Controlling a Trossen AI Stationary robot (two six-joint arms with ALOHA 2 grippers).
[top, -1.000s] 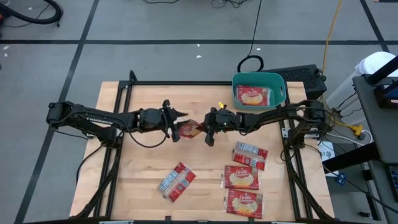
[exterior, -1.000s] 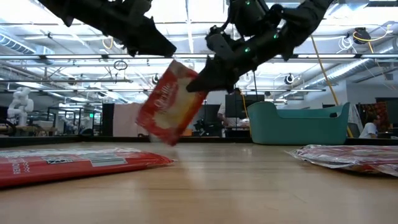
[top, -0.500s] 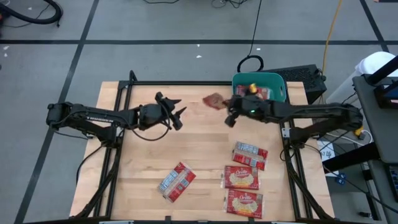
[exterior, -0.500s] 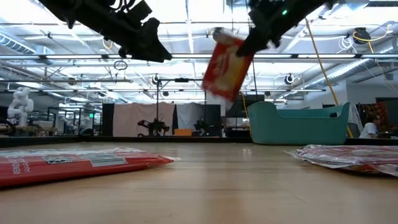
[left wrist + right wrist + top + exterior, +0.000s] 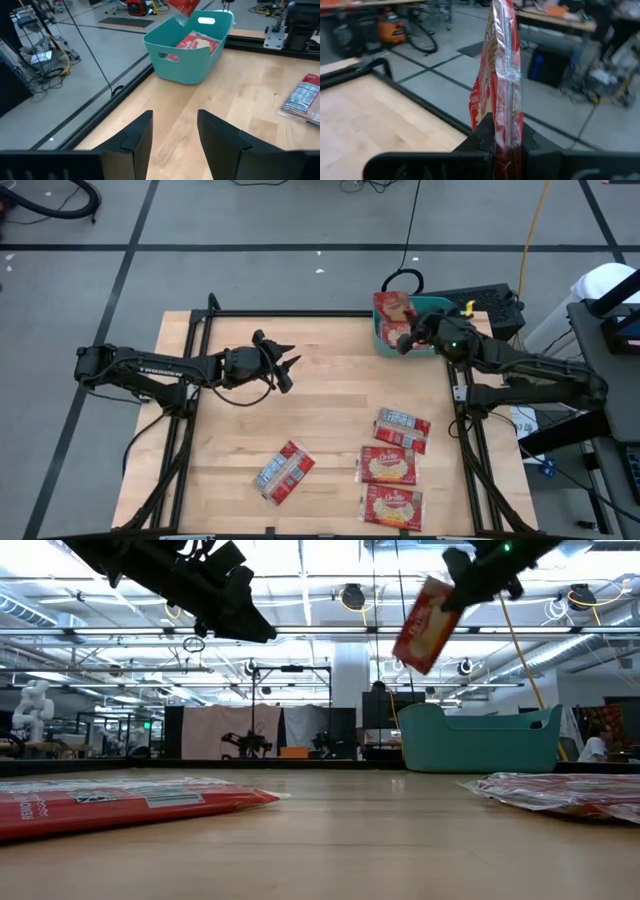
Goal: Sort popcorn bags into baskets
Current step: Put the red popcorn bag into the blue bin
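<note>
Desk (image 5: 320, 395) carries four popcorn bags (image 5: 390, 465) toward its near side. Teal basket (image 5: 447, 315) at far right corner, one bag inside. Right pincer (image 5: 403, 340) clamped on a bag (image 5: 392, 307) above basket's left rim. Left pincer (image 5: 283, 363) apart, mid-desk, empty.

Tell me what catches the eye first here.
The right gripper holds a red popcorn bag in the air over the teal basket, which already has one bag inside. The left gripper waits open mid-table, and four more bags lie on the table's near side.
</note>
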